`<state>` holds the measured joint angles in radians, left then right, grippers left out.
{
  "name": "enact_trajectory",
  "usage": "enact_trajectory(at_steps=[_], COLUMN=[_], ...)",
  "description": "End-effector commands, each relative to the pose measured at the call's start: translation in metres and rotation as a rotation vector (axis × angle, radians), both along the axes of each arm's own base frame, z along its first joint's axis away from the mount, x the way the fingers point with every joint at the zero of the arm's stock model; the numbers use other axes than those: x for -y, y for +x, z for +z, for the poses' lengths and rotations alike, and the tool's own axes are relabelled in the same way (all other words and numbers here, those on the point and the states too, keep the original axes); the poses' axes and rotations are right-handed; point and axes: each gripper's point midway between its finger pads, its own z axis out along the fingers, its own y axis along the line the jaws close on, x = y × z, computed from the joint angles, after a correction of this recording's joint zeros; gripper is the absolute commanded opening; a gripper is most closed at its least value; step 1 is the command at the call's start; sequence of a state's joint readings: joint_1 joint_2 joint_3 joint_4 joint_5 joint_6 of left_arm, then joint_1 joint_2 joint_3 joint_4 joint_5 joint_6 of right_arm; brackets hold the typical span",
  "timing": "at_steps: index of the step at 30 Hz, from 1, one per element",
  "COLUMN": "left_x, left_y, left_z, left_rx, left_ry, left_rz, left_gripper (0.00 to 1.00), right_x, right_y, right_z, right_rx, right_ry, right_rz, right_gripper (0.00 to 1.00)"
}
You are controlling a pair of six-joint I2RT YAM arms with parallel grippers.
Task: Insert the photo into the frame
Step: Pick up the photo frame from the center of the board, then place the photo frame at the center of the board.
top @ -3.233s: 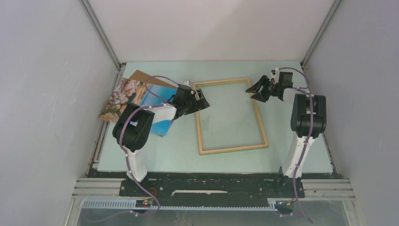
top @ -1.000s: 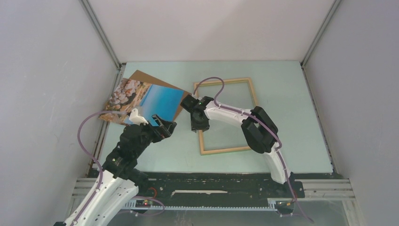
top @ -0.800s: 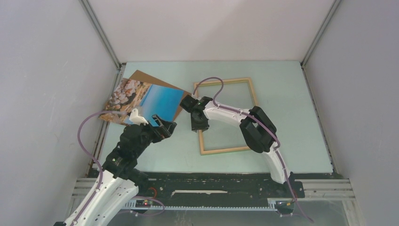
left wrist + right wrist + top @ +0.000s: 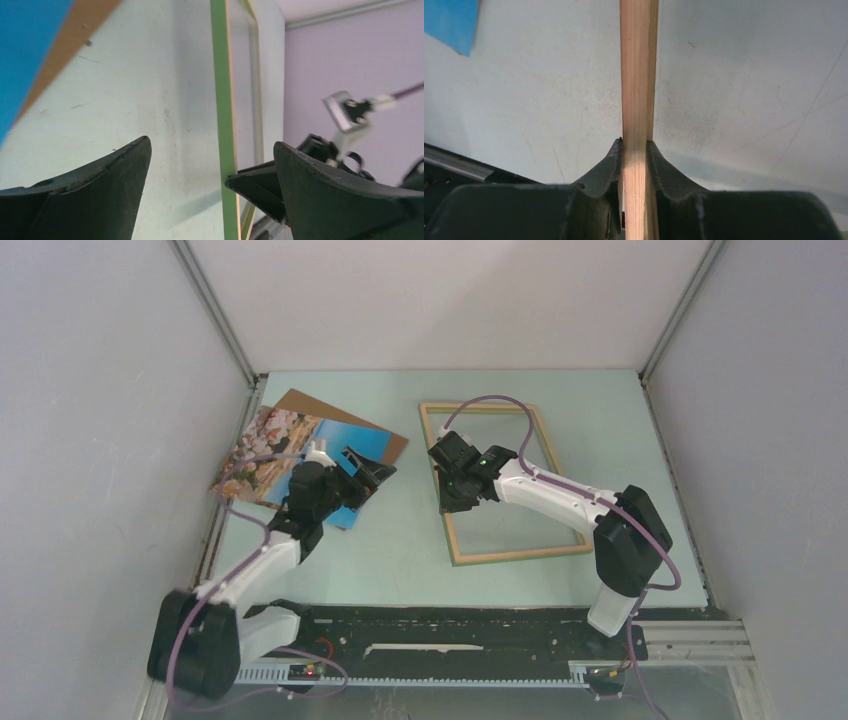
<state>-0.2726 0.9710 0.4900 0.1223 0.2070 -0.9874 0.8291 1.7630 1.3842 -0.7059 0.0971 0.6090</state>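
Observation:
The photo (image 4: 270, 452) lies face up at the left on the brown backing board (image 4: 375, 435), its blue end toward the middle. The frame (image 4: 520, 552) lies at centre right, pale wood side up. My right gripper (image 4: 448, 502) is shut on the frame's left rail; the right wrist view shows the wood rail (image 4: 638, 75) pinched between both fingers (image 4: 606, 165). My left gripper (image 4: 368, 468) is open and empty over the photo's blue end. In the left wrist view its gripper (image 4: 211, 145) is spread wide, with the frame's green edge (image 4: 222, 100) and the photo's blue corner (image 4: 20, 50) ahead.
The pale green table (image 4: 400, 540) is walled by grey panels on the left, back and right. The backing board (image 4: 75, 30) sticks out past the photo toward the frame. A black rail (image 4: 450, 625) runs along the near edge.

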Motion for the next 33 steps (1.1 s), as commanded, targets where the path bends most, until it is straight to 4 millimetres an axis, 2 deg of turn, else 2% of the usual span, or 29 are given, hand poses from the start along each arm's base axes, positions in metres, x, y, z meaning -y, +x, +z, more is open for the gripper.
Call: enact_trajectory(at_steps=[1,5,10,15,18,23,29,33], left_x=[0.045,0.065,0.09,0.108,0.117,0.124,0.135,0.134], left_y=[0.024,0.047,0.061,0.076,0.084,0.094,0.099,0.102], left_z=[0.024,0.012,0.018,-0.002,-0.011,-0.024,-0.03,-0.035], left_rx=[0.109,0.107,0.201,0.175,0.175,0.176,0.17,0.166], left_ry=[-0.209,-0.246,-0.344,-0.431,-0.423,-0.38,-0.384,-0.379], left_rz=[-0.181,-0.236,-0.33,-0.356,-0.365,-0.369,-0.386,-0.368], left_gripper=[1.0,1.0,1.0,1.0,1.0,0.99,0.9,0.84], right_x=[-0.002,-0.005,-0.01,-0.013,-0.014,-0.017,-0.022,-0.022], right_y=[0.007,0.008,0.009,0.01,0.011,0.012,0.012,0.012], right_z=[0.03,0.033,0.031,0.031,0.03,0.023,0.018,0.02], right_rx=[0.086,0.084,0.076,0.074,0.074,0.052,0.035,0.039], right_ry=[0.086,0.116,0.135,0.148,0.15,0.158,0.17,0.174], right_rz=[0.035,0.042,0.048,0.054,0.054,0.057,0.068,0.069], right_gripper=[0.0,0.0,0.0,0.0,0.0,0.0,0.0,0.0])
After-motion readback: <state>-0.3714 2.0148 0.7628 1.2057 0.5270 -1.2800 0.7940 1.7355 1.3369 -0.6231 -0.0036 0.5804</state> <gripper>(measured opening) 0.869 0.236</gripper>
